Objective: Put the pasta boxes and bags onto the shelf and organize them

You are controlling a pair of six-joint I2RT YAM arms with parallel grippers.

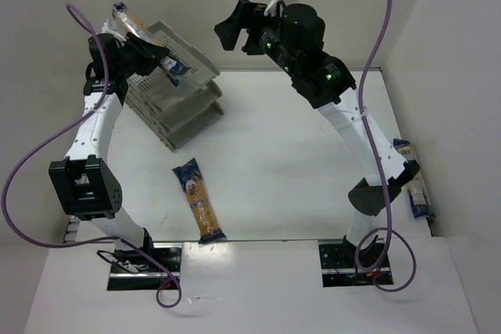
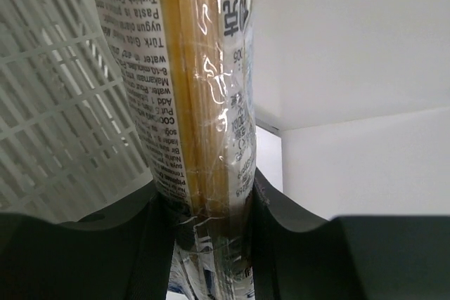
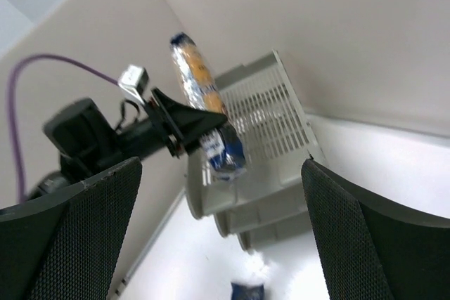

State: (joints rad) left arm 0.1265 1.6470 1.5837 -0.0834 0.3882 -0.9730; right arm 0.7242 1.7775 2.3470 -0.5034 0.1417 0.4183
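Two packets are not shelved yet: the near packet (image 1: 199,201) lies flat on the table (image 1: 297,154) just ahead of your bases. The edge packet (image 1: 417,193) sits far right, partly behind the right arm.

Step in hand looks like shelving: left gripper (image 2: 204,209) pinches the held packet (image 2: 197,89) near one end, tilted over the top tray of the shelf (image 1: 184,107). Next you lower it, lay it along the tray and release. I can't tell if it touches the tray yet.

Right gripper (image 3: 219,161) is spread wide, empty and raised.
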